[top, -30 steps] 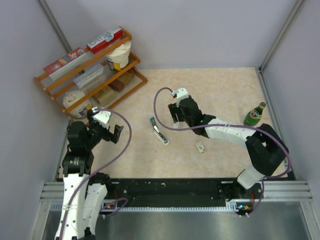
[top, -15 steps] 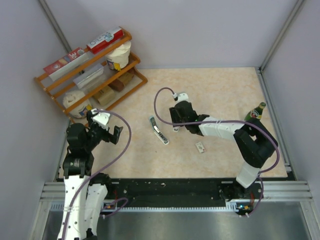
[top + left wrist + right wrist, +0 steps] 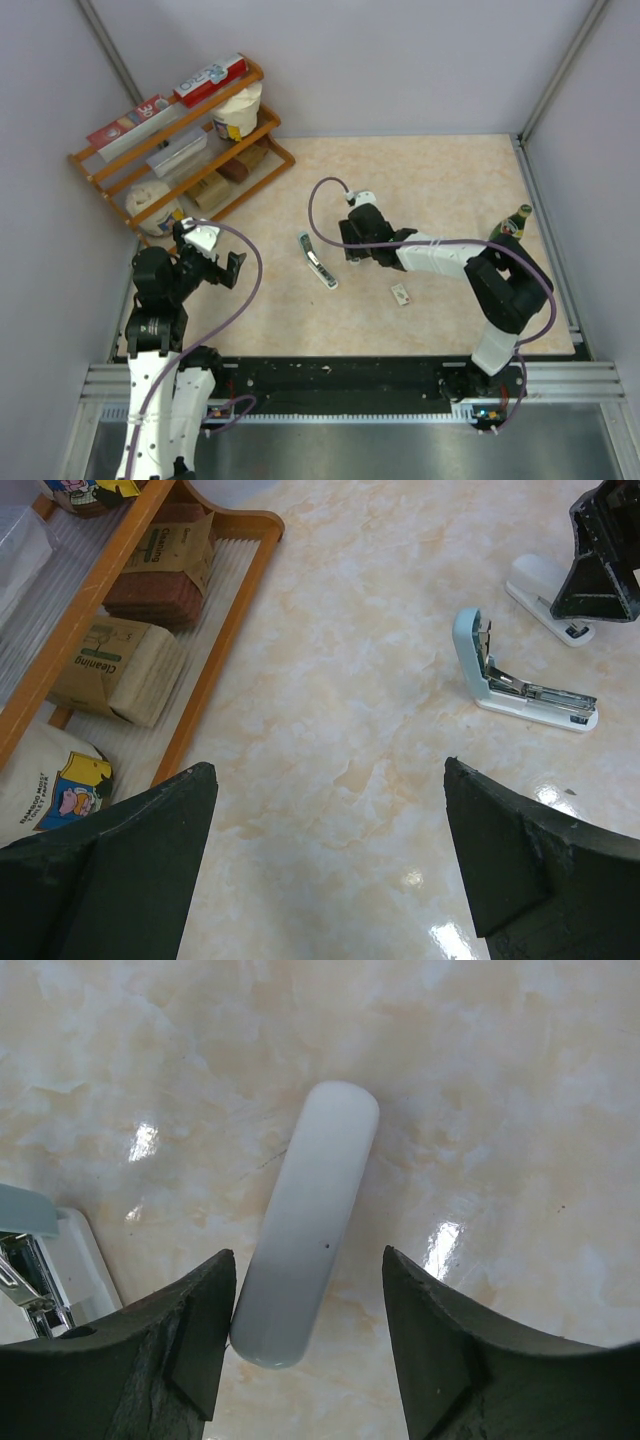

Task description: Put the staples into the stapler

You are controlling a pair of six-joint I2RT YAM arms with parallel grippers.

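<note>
Right wrist view: the right gripper (image 3: 305, 1265) hangs low over the table (image 3: 520, 1080) with its jaws apart, one finger (image 3: 150, 1360) on each side of a white stapler (image 3: 310, 1200). The stapler lies flat between them. It runs away from the camera and leans a little to one side. On one side the fingertip comes right up to the stapler's near end (I cannot tell whether it touches). On the other side a clear strip of table shows between finger and stapler, so nothing is clamped.

Just outside that same gripper, on its left, lies an open blue stapler (image 3: 40, 1270). Its lid is swung up and its metal channel is bare. In the top external view it sits between the two grippers, much nearer the right one.

The staples (image 3: 401, 294) are a tiny whitish packet lying loose on the table. They are apart from the right gripper, back toward the arm bases and a little to its right, just on the near side of the right forearm. Neither gripper touches them.

The left gripper (image 3: 328, 772) is spread wide and holds nothing, hovering well to the left of both staplers. A wooden rack (image 3: 180, 150) of boxes and packets stands beyond it and to its left. A green bottle (image 3: 508, 228) stands upright well to the right of the right gripper.
</note>
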